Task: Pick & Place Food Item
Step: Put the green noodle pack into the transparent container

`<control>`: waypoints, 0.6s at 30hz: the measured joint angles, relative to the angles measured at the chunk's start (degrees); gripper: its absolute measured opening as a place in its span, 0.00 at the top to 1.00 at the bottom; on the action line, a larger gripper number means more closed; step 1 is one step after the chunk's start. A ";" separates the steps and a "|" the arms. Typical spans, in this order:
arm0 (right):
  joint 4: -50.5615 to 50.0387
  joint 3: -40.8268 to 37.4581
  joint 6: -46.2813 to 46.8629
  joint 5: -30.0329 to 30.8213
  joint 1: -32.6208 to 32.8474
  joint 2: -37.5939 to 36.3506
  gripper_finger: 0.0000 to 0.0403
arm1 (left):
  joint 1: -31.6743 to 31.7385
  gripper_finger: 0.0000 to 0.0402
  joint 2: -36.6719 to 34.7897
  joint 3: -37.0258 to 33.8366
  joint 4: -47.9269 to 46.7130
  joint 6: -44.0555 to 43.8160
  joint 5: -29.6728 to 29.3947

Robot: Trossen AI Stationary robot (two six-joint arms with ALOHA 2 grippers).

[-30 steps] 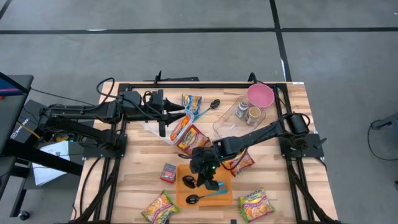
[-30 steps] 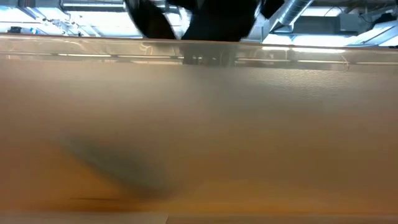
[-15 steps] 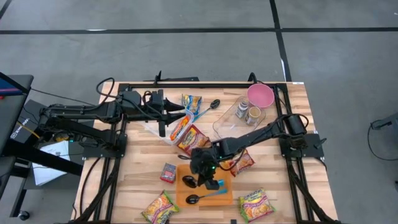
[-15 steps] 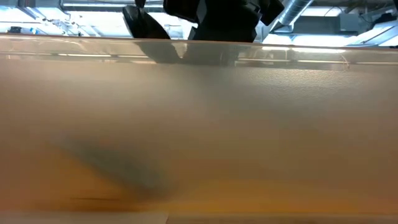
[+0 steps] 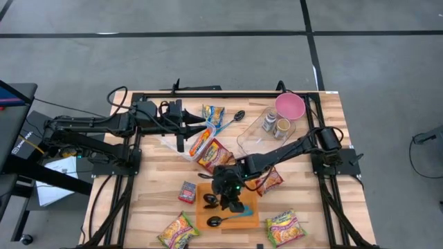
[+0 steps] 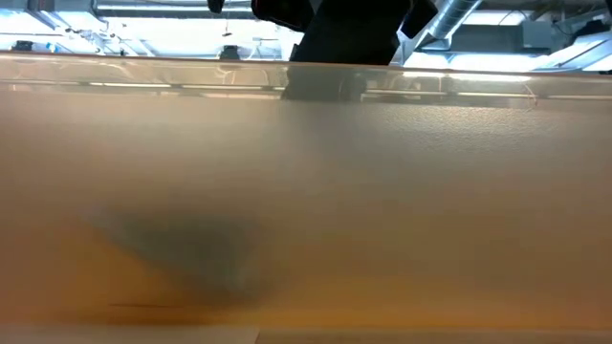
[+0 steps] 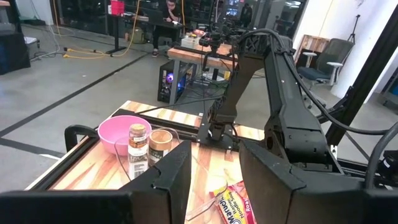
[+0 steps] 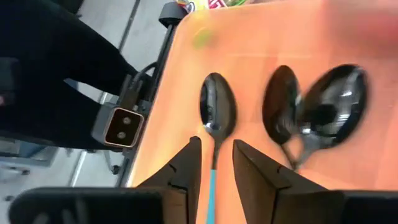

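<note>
From above, the right gripper (image 5: 230, 200) is down over the orange tray (image 5: 249, 220) at the near middle of the table, where a blue-handled spoon (image 5: 228, 218) lies with two darker spoons (image 5: 210, 201) just beside it. Noodle packets are scattered about: one (image 5: 178, 230) at the near left edge, one (image 5: 284, 227) at the near right, another (image 5: 270, 181) just right of the arm. The left gripper (image 5: 181, 135) waits over the far left of the table, near a white container (image 5: 199, 142) holding a packet. A pink bowl (image 5: 290, 105) sits at the far right corner.

The low view is mostly a blurred tan surface, with dark arm parts (image 6: 335, 29) at the top edge.

From the left wrist, its fingers (image 7: 171, 177) stand apart with nothing between them; the pink bowl and two jars (image 7: 148, 149) lie beyond.

From the right wrist, the fingers (image 8: 255, 171) are parted only narrowly and grip nothing; the blue-handled spoon's (image 8: 216, 118) stem runs into the slot between them, on the orange tray.
</note>
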 joint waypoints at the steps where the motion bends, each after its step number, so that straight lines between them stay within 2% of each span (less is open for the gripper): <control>1: -0.03 0.00 0.73 -0.55 -0.24 -0.14 0.78 | 0.00 0.67 0.00 0.00 0.00 0.00 0.00; 10: -3.76 -0.04 3.46 -0.81 -2.80 -6.56 0.77 | 0.00 0.67 -0.60 -0.04 -0.32 0.09 -0.04; 18: -11.32 -0.04 3.04 6.98 -5.69 -18.20 0.77 | 0.00 0.67 -4.16 -0.07 -1.69 0.17 0.70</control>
